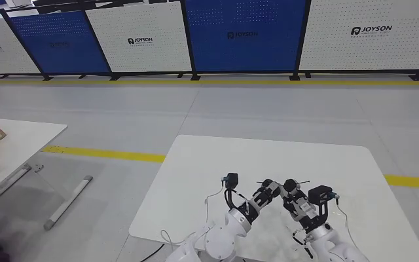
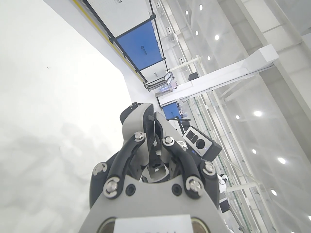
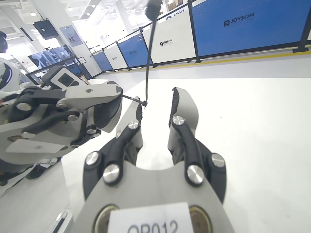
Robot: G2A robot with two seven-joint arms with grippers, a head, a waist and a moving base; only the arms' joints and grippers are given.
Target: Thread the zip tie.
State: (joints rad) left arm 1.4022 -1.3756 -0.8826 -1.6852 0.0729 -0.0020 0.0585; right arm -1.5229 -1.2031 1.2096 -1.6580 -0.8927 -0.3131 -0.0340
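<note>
My left gripper (image 2: 151,115) is clamped on the zip tie (image 3: 148,56), which juts from its tips and bends upward; the right gripper (image 3: 158,100) stands apart, one finger just beside the bend; both hover over the table's (image 1: 262,157) near edge.

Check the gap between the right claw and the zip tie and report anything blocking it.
Nothing visible blocks it. The left claw pinches the zip tie in the air above the table. The strap passes close beside the open right claw, with no object between them.
</note>
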